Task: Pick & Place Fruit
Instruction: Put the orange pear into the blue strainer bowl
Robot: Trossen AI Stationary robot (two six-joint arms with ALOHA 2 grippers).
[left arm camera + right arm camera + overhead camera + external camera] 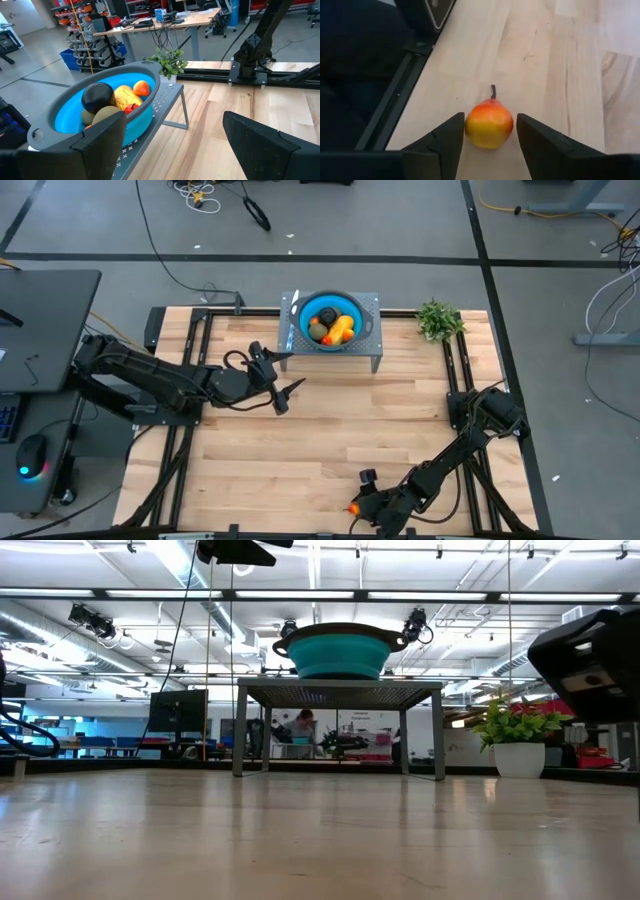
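Flanking orange-yellow fruit (489,124), right gripper (489,135), perhaps touching

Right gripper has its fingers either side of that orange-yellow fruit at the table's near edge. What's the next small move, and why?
Probably close the right gripper fully. The orange-yellow fruit lies on the table between its fingers; one looks to touch it, the other shows a gap. Then lift toward the blue bowl.

Grey floor (400,220) — cables, desks (165,22) beyond.
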